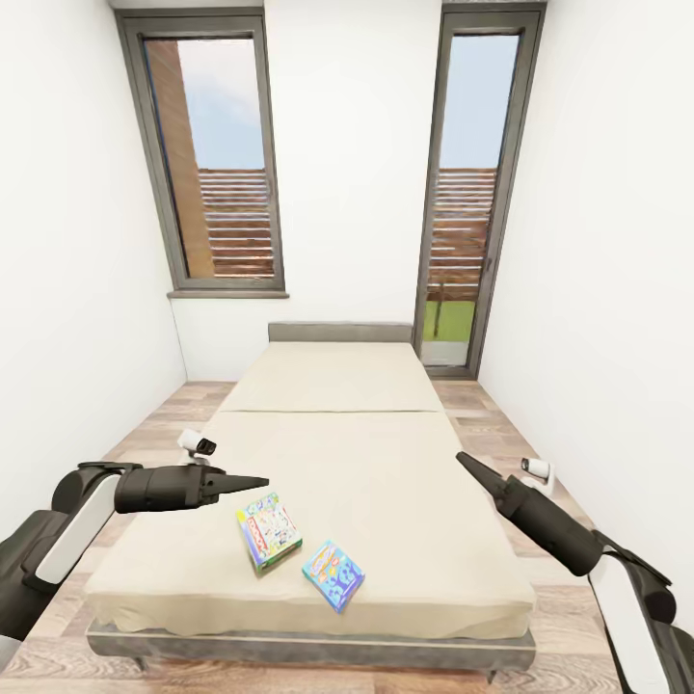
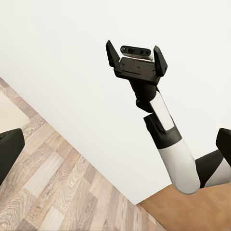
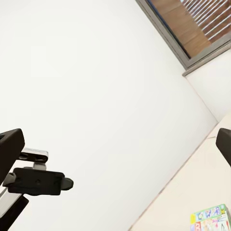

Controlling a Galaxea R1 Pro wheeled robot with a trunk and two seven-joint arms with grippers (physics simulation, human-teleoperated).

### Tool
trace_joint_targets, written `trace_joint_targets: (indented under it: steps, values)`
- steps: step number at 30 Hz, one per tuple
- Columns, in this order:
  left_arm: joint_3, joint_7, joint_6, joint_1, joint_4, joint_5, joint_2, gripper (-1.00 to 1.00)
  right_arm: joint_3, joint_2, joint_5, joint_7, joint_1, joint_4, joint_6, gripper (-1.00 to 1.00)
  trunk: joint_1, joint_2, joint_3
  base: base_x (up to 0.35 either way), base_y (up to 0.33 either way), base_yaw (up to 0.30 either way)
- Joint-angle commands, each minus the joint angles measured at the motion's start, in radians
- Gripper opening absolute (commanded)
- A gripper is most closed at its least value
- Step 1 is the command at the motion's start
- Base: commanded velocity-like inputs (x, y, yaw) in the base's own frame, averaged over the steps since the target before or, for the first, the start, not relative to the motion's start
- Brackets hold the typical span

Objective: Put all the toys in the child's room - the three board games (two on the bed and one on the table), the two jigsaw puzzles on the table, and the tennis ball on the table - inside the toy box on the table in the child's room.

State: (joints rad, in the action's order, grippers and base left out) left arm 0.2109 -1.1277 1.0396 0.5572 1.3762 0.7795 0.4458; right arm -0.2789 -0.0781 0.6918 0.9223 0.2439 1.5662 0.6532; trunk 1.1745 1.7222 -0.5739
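Beige mattress fabric is being shown across the middle of the head view, where the bed (image 1: 337, 453) is lying lengthwise between white walls, its low grey headboard (image 1: 339, 333) set below the wall between two tall dark-framed windows (image 1: 207, 159). Two board games are being carried by the mattress near its foot: one with a white, green and red cover (image 1: 269, 529) and, just beside it but apart, a blue one (image 1: 333, 574). The left gripper (image 1: 253, 481) is being held over the bed's left side, near the first box, and the right gripper (image 1: 468, 464) over the right side, well apart from both; from above each is being seen as a dark closed-looking point, so the spread cannot be told there. In the left wrist view the right gripper (image 2: 137, 55) is being seen across the room against the white wall with its fingers standing wide apart, nothing between them, above a wood-plank floor (image 2: 53, 187). In the right wrist view the left gripper (image 3: 66, 183) is being seen from the front, its fingers standing wide apart, while a corner of the white-green-red box (image 3: 210, 219) is being shown on the mattress.
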Motion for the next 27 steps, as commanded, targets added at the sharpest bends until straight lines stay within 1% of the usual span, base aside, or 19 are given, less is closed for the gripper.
trace_joint_targets:
  steps: [1, 4, 13, 21, 27]
  values:
    - [0.002, -0.002, 0.005, 0.001, 0.000, 0.003, 0.001, 1.00, 0.000, 0.000, 0.005, 0.000, 0.001, 0.000, 0.006, 1.00, 0.004, 0.008, -0.004, 0.000, 0.000, 0.000]
    - [0.003, -0.001, 0.005, 0.001, 0.000, 0.002, 0.000, 1.00, -0.001, 0.000, 0.005, 0.001, 0.001, 0.000, 0.005, 1.00, 0.015, 0.029, -0.013, 0.000, 0.000, 0.000]
    - [0.004, 0.000, 0.004, 0.001, 0.000, 0.000, 0.000, 1.00, -0.005, -0.002, 0.005, 0.000, 0.001, 0.000, 0.006, 1.00, 0.015, 0.029, -0.013, -0.004, -0.014, 0.000]
    - [0.004, 0.000, 0.004, 0.001, 0.000, 0.001, -0.003, 1.00, -0.005, -0.002, 0.006, 0.001, 0.001, 0.000, 0.006, 1.00, 0.015, 0.029, -0.013, -0.088, -0.238, 0.000]
    - [0.002, 0.001, 0.004, 0.001, 0.000, 0.001, -0.007, 1.00, -0.005, -0.001, 0.005, 0.001, 0.002, 0.000, 0.006, 1.00, 0.015, 0.029, -0.013, -0.180, -0.248, 0.000]
